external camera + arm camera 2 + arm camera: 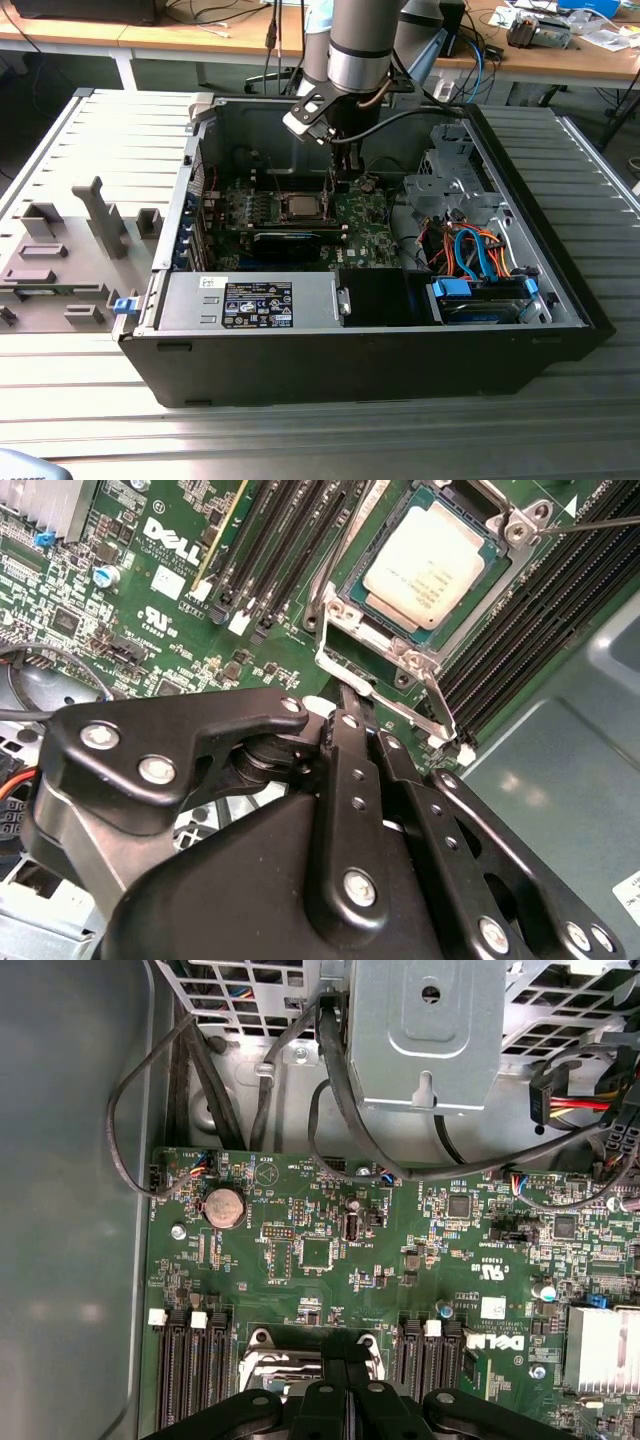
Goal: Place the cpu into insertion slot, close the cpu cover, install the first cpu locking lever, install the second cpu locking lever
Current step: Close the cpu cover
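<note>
**Jaws drawn together at the socket's edge, cpu seated**

The open computer case (560,300) lies in the middle of the ribbed worktop (100,400). A grey fixture (60,265) sits by the worktop's edge on the exterior view's left. The arm reaches down into the case, and the gripper (338,182) hangs over the green motherboard (300,1260), just beside the insertion slot (318,212) on the exterior view's right.

The cpu (428,565), pale silver-beige, lies flat in that slot near the middle of the board, with black memory slots (270,550) along both sides. The cpu cover (330,615) stands raised at the socket's edge, leaving the cpu uncovered.

In both wrist views the jaws are brought together, their black fingers (330,1390) side by side with hardly a gap. The tips end at the free edge of the raised silver cpu cover. They look to be touching it, but it cannot be told whether anything thin is pinched between them.

A coin cell (224,1206) sits near the board's far edge. The grey labelled power supply (255,303) lines the case's front wall.
</note>
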`<state>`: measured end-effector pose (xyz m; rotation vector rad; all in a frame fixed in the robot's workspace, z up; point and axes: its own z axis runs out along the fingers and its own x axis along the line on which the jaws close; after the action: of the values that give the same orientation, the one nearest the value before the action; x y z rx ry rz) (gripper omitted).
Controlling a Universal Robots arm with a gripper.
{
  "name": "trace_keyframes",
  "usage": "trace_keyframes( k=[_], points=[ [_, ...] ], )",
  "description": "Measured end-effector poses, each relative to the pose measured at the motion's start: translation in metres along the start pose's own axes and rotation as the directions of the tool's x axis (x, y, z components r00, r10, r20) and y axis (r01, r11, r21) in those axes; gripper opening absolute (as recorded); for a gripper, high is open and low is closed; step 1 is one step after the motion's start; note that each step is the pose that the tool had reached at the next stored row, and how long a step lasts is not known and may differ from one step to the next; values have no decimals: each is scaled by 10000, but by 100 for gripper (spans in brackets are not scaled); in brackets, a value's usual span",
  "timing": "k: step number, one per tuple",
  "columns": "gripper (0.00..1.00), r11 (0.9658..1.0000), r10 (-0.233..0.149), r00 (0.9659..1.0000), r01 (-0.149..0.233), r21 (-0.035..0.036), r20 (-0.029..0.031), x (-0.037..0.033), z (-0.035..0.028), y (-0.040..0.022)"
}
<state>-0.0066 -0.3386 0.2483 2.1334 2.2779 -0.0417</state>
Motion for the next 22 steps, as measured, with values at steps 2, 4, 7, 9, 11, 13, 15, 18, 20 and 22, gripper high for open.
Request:
trace_keyframes(
  k=[2, 4, 7, 9, 11, 13, 15, 18, 20, 22],
  points=[
    [11, 10000, -1, 10000, 1, 0, -1, 0, 1, -3],
    [11, 10000, 0, 10000, 0, 0, -1, 1, 4, -13],
    [11, 10000, -1, 10000, 1, 0, 0, 1, 5, -18],
    [11, 10000, -1, 10000, 1, 0, 0, 1, 6, -21],
    [11, 10000, -1, 10000, 1, -1, -1, 2, 7, -24],
    [11, 10000, 0, 10000, 0, 0, -1, 2, 8, -28],
    [11, 10000, 0, 10000, 0, 0, -1, 3, 9, -35],
    [11, 10000, 0, 10000, 0, -1, -1, 3, 9, -49],
    [11, 10000, -1, 10000, 1, -1, -1, 5, 10, -63],
    [11, 10000, 0, 10000, 0, -1, -1, 5, 10, -75]
  ],
)
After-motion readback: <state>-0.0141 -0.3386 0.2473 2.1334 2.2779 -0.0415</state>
